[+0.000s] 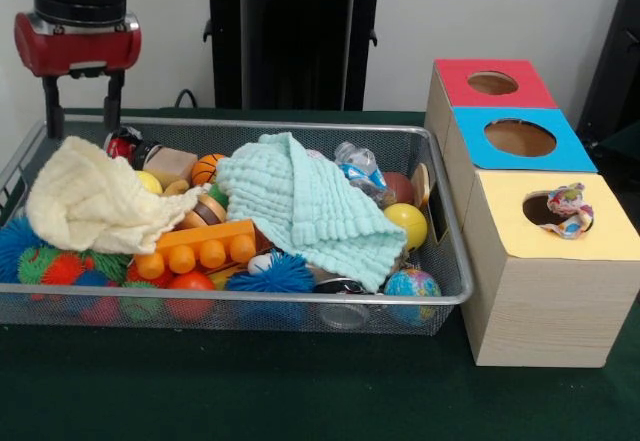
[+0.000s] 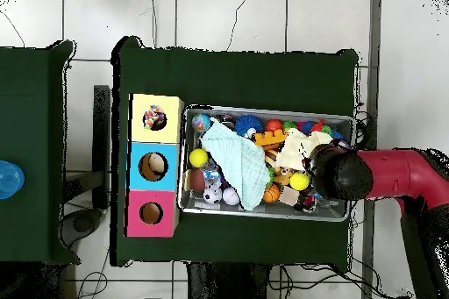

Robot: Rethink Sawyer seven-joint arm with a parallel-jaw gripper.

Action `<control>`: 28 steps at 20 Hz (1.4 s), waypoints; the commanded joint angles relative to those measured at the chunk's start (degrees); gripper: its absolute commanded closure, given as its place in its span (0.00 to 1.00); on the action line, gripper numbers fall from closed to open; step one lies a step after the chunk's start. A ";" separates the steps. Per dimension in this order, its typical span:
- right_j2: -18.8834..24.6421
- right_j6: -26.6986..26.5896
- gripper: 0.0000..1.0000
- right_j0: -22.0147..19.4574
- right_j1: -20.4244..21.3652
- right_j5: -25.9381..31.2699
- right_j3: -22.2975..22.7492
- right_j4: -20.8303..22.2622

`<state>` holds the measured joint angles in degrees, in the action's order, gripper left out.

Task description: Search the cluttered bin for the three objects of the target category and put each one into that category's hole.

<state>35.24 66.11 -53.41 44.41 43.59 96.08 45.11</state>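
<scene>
Two cloths (image 1: 300, 206) cover the crowded bin (image 1: 250, 306) (little bare mesh); the red and blue box holes (image 1: 520, 138) lie unobstructed, the yellow one has a colourful thing in it.

Both fingers (image 1: 53, 106) hang over the far left corner of the wire bin (image 1: 445, 223). Just below and before them a cloth (image 1: 95, 204) lies on the toys; a second cloth (image 1: 305, 211) lies farther right. Three boxes (image 1: 545, 261) stand beyond the bin's right wall.

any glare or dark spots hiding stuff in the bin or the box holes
Front view: even light, no glare; the mesh bin casts a soft shadow on the green cloth, and the red box's hole and blue box's hole read clearly. Overhead view: the arm covers the bin's right end.
</scene>
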 commanded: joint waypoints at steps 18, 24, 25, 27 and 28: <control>0.80 11.29 0.00 13.23 1.05 -7.65 10.32 -12.22; -4.07 14.46 0.00 18.57 -4.70 -13.39 6.33 -10.48; -5.05 14.99 0.00 19.41 -5.36 -14.18 5.75 -10.44; -6.60 14.71 0.00 20.50 -5.92 -15.20 5.12 -10.18; -7.18 14.22 0.00 20.91 -6.09 -15.35 4.80 -10.22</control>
<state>33.92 66.18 -33.58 42.71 30.60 102.07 34.53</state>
